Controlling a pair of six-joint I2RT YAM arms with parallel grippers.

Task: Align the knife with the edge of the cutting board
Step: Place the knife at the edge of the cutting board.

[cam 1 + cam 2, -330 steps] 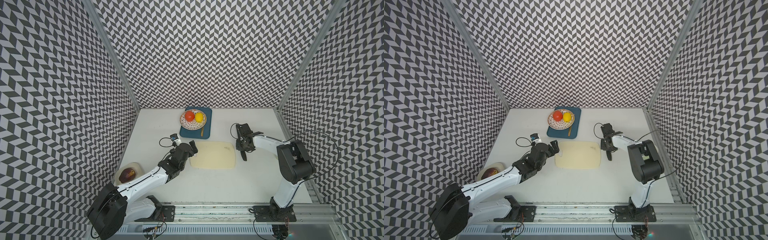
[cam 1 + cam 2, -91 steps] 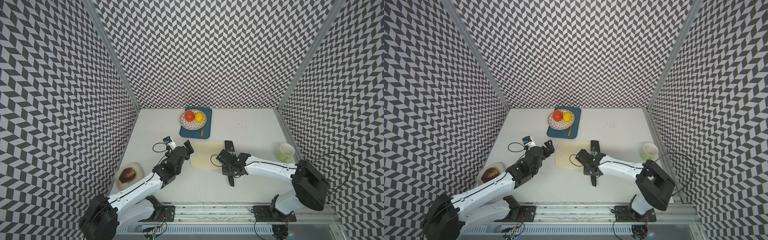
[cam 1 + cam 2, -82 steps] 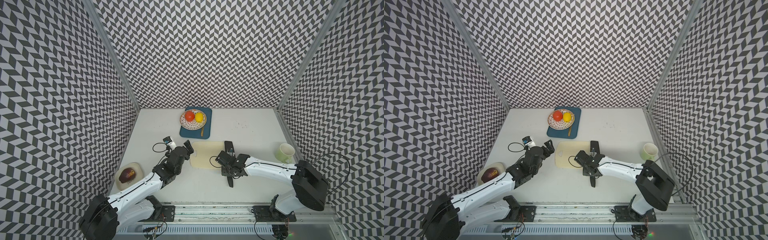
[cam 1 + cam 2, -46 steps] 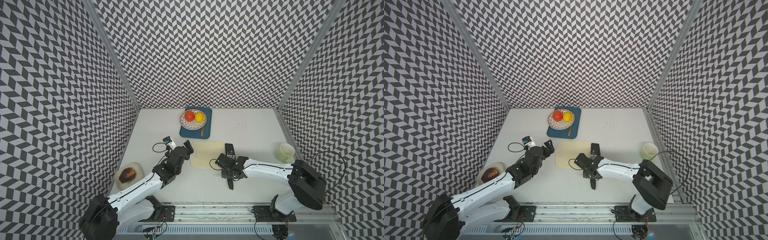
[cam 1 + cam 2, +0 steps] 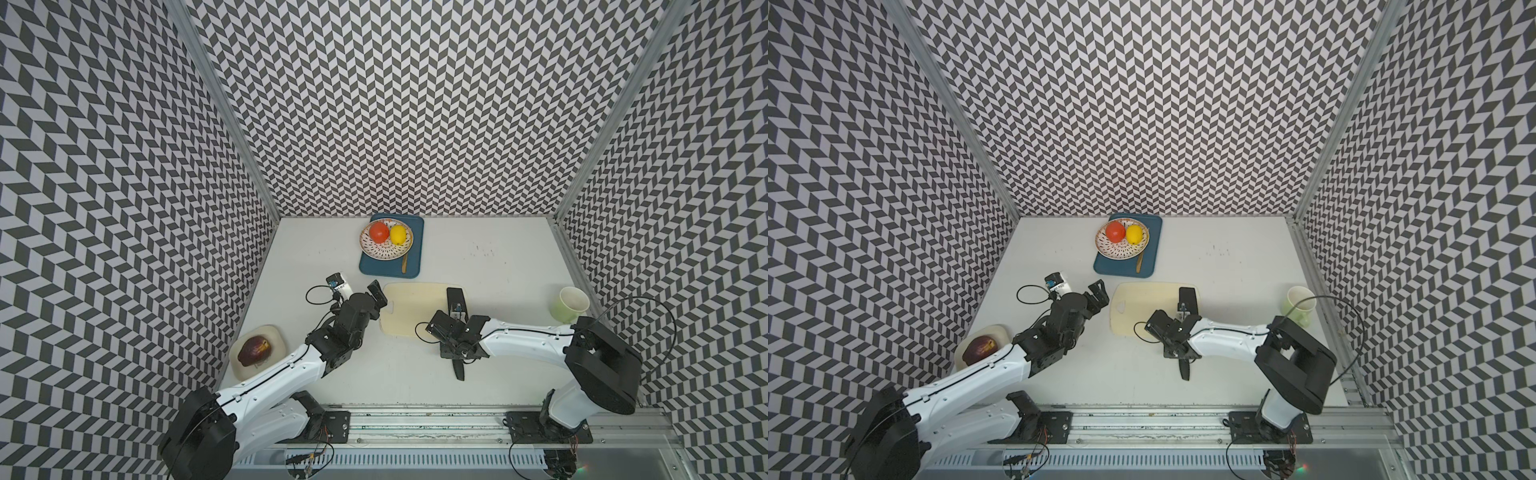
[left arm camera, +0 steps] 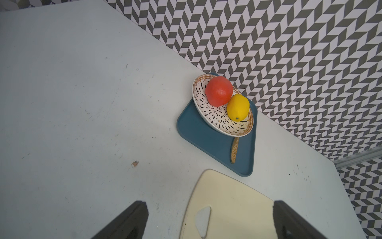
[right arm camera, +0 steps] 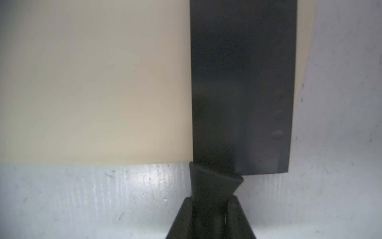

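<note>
The cream cutting board lies flat mid-table. The black knife rests with its broad blade on the board's right short end. In the right wrist view the blade runs roughly parallel to that edge, and a thin strip of board shows beyond it. The handle sticks out over the table past the board's near edge. My right gripper is shut on the handle just behind the blade. My left gripper hangs open over the board's left end, near the triangular hole.
A dark blue tray behind the board carries a patterned plate with a tomato, a lemon and a small wooden utensil. A green mug stands at the right. At the left, a small plate holds a dark red fruit.
Since the earliest frames my right gripper has carried the knife from the table right of the board onto its right end. Over the last second it barely shifted. The left gripper drew back slightly.
</note>
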